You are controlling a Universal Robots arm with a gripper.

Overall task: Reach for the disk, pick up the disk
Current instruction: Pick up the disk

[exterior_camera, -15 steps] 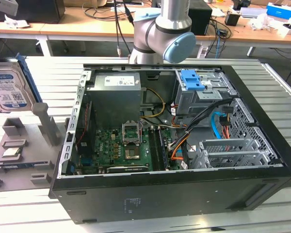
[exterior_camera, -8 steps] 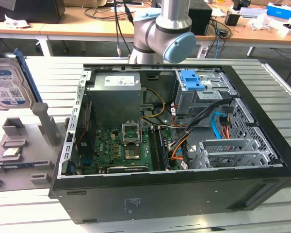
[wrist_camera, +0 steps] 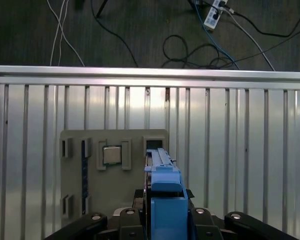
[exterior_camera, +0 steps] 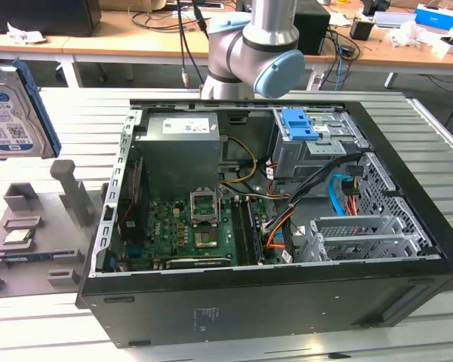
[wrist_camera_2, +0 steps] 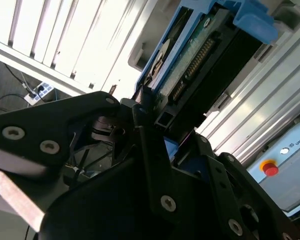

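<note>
Disk (wrist_camera: 164,192) is sitting edge-up in my gripper (wrist_camera: 162,220), fingers pinching its flat sides; I'm holding it in the air above the grey holder (wrist_camera: 80,150) on the slatted desk (wrist_camera: 240,150).

The site is an electronics lab. An opened computer case (exterior_camera: 272,305) lies on a slatted metal table (exterior_camera: 38,328). Cable-strewn tables (exterior_camera: 128,41) stand behind it.
</note>
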